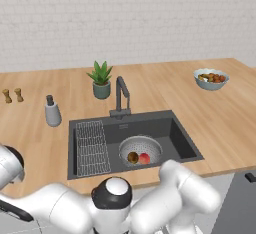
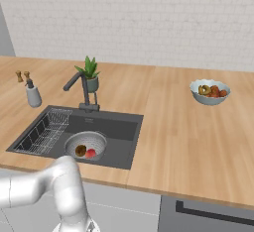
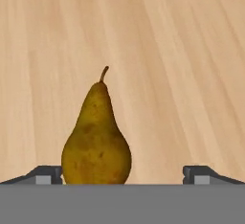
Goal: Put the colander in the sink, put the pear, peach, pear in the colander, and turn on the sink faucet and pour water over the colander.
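Dark-grey sink (image 1: 180,140) sits in the wooden counter (image 1: 225,123) in my left base view, with the colander (image 1: 140,149) in its basin, right of the wire rack (image 1: 92,148). A pear (image 1: 132,157) and the peach (image 1: 144,158) lie in the colander, touching. The sink faucet (image 1: 121,95) stands just behind the sink.

From the right base view I see the same colander (image 2: 85,144) holding both fruits, faucet (image 2: 82,89) behind it.

In the hand view my gripper (image 3: 123,174) is spread wide, holding nothing. A second pear (image 3: 96,140) lies on the wood between the fingertips (image 3: 45,174), close to one; I cannot tell if they touch.
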